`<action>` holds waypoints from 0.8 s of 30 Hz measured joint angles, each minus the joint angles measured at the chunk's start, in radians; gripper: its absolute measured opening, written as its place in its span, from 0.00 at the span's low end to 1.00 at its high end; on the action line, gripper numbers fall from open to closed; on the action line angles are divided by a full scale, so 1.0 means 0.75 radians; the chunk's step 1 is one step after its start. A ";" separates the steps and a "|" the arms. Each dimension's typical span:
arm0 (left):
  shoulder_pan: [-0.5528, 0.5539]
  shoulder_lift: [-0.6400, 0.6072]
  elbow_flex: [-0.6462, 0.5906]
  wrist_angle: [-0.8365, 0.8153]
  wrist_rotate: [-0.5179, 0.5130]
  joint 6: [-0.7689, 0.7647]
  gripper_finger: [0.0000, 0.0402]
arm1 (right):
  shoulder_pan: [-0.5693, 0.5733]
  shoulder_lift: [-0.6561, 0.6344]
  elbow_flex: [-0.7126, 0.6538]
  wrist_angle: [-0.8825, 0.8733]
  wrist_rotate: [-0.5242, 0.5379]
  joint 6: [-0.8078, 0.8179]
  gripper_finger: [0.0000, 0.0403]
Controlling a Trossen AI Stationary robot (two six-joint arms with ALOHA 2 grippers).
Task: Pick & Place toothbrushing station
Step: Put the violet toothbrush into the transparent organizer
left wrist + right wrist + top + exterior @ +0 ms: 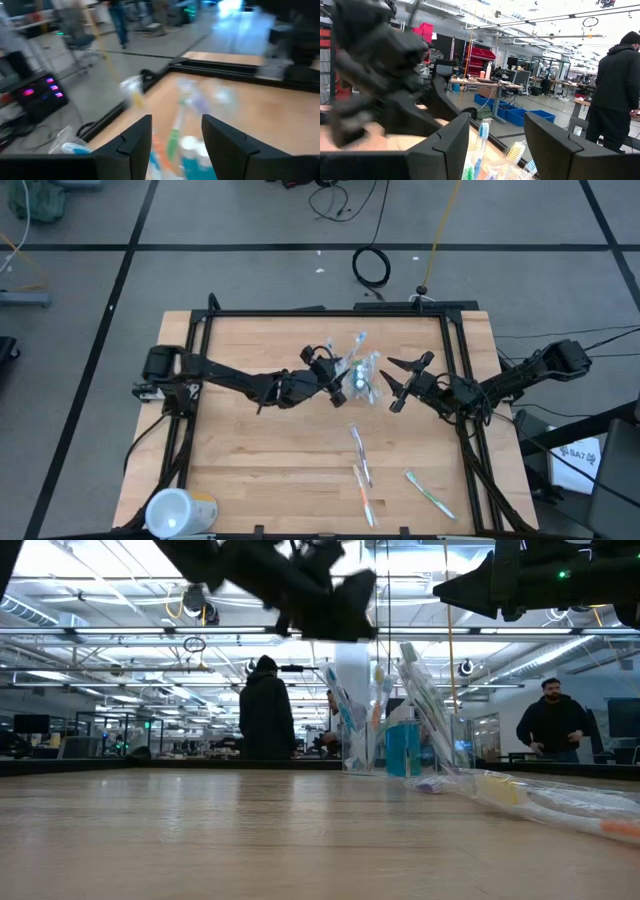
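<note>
A small clear cup (pixel 365 376) stands upright on its base at the table's middle, with several toothbrushes and small blue bottles standing in it. My left gripper (pixel 337 377) hangs open just left of and above the cup. In the blurred left wrist view, green and orange handles (pixel 172 140) show beyond its parted fingers. In the low view my left gripper (pixel 335 610) is above the brush tops. My right gripper (pixel 404 380) waits open to the right of the cup, and brush heads (pixel 482 131) show between its fingers. Three toothbrushes (pixel 359 451) (pixel 365 496) (pixel 430 492) lie flat nearer the front edge.
A large white and yellow cylinder (pixel 180 511) lies at the table's near left corner. A black frame (pixel 330 312) runs along the table's far edge and sides. In the low view, people (pixel 266 710) stand in the room beyond the table.
</note>
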 joint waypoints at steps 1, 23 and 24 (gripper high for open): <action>-0.016 -0.029 0.000 -0.041 0.030 0.004 0.45 | 0.000 0.000 0.000 0.000 0.000 0.000 0.45; -0.205 0.213 0.055 -0.159 0.914 0.154 0.45 | 0.000 0.001 0.001 -0.054 0.000 0.111 0.45; -0.198 0.230 0.079 -0.212 0.908 0.150 0.45 | 0.000 0.001 0.001 -0.053 0.000 0.110 0.45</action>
